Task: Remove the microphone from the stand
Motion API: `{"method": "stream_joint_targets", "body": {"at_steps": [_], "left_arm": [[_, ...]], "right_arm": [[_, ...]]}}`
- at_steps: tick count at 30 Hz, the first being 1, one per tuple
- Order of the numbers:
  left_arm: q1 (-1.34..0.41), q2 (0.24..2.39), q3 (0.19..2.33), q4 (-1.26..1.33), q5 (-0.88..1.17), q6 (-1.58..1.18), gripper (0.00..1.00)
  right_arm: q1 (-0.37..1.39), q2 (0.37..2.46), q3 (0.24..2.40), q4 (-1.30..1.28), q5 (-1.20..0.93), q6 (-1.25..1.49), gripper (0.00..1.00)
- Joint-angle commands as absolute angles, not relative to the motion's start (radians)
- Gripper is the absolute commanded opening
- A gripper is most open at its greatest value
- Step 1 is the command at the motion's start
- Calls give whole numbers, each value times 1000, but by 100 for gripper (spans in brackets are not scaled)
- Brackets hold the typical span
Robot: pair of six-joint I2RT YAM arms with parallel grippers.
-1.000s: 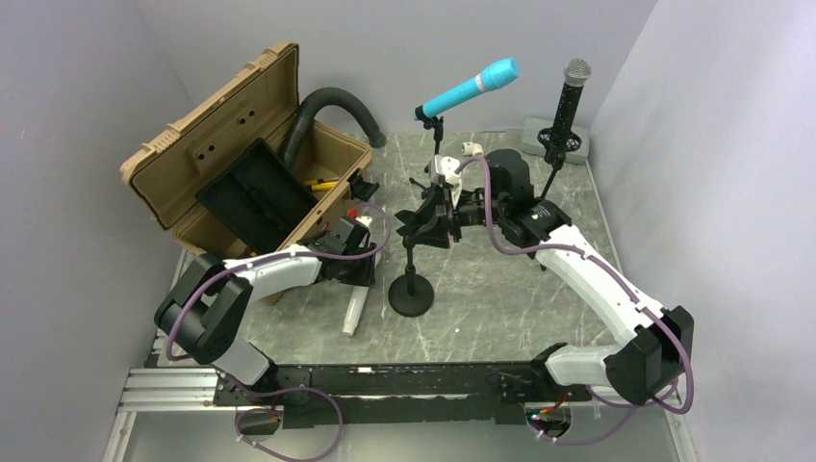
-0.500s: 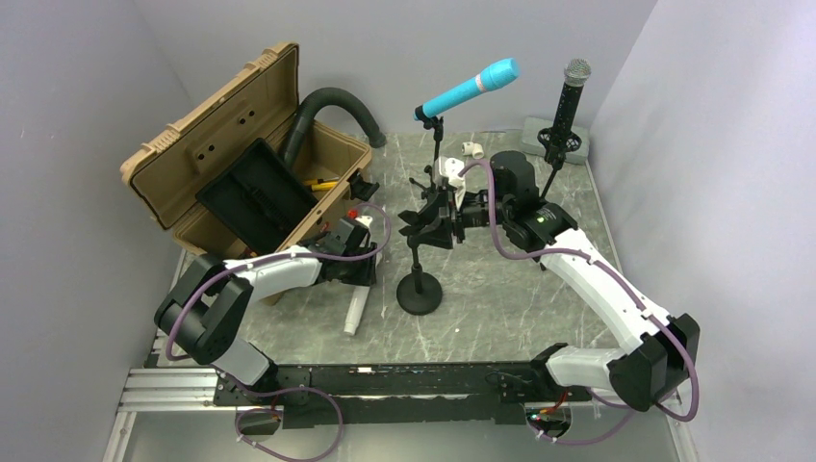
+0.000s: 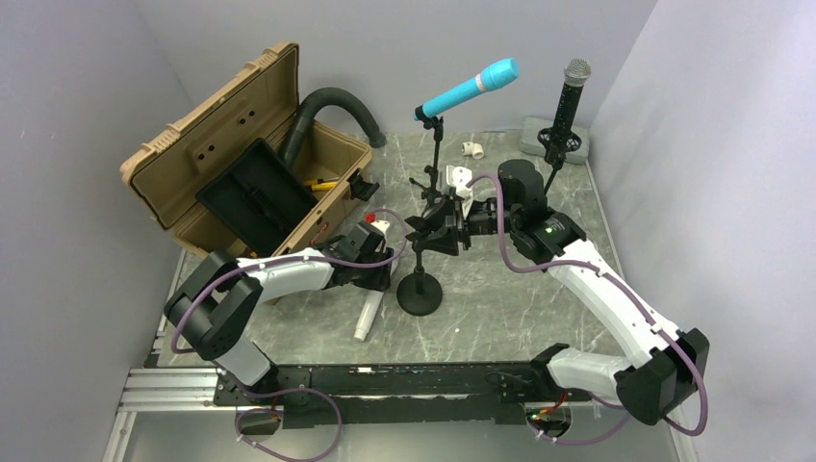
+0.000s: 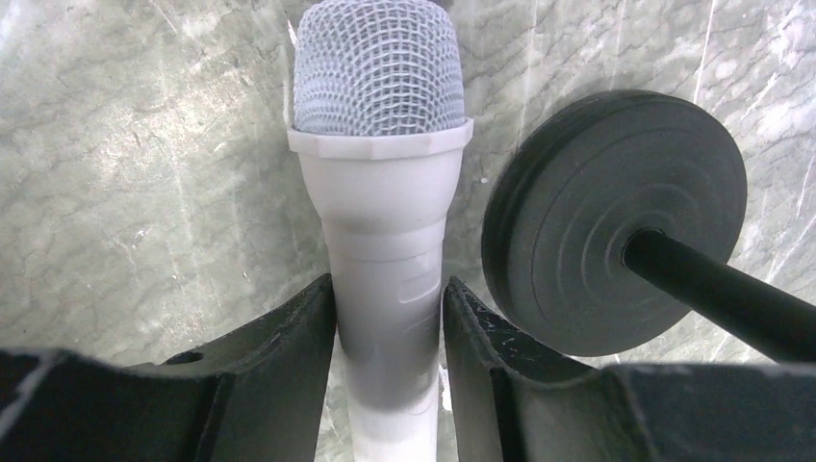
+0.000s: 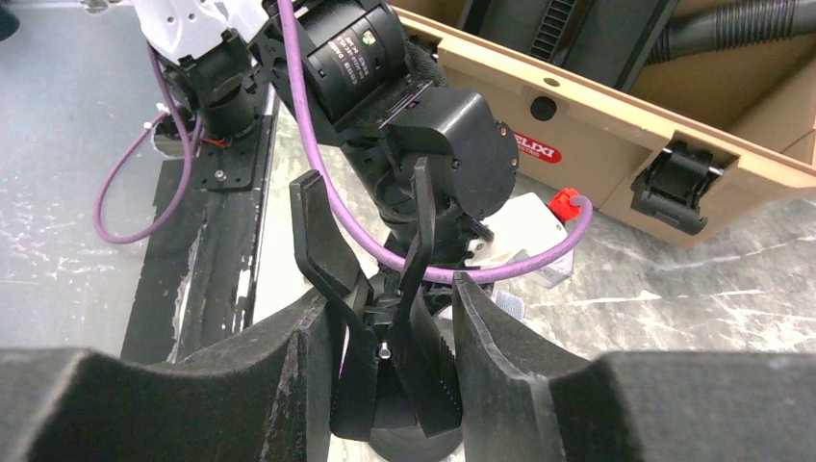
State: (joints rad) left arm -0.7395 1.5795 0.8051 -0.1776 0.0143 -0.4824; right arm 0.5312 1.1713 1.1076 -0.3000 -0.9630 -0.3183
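A red label (image 5: pixel 535 146) on the tan case (image 5: pixel 597 106) is showing white letters in the right wrist view, but they are partly hidden and too blurred to read with certainty. The white microphone (image 4: pixel 385 241) is lying on the marble tabletop (image 4: pixel 144 192) just beside the round base (image 4: pixel 616 221) of the stand (image 3: pixel 420 279), off its clip (image 5: pixel 375 356). The left end effector (image 4: pixel 390 289) is straddling the microphone's handle, with fingers close against both sides; whether they are pressing cannot be told. The right end effector (image 5: pixel 393 294) is clamping the stand's black clip. Only the top view is showing a teal microphone (image 3: pixel 469 89) and a black microphone (image 3: pixel 568 101) at the back.
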Motion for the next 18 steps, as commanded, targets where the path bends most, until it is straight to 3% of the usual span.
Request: {"method": "stream_joint_targets", "body": {"at_steps": [1,11,18], "left_arm": [[-749,1606,814,-199,3,-471,50],[-747,1588,830,-210,-35,-454,55],[-745,1532,892,-221,-45,-374,75]], "right_arm": [[525,1123,1098,-258,-952,-357,0],[507,1108,1094,-238,-952,-325,0],[494,1109,1104,-234,-961,-308,0]]}}
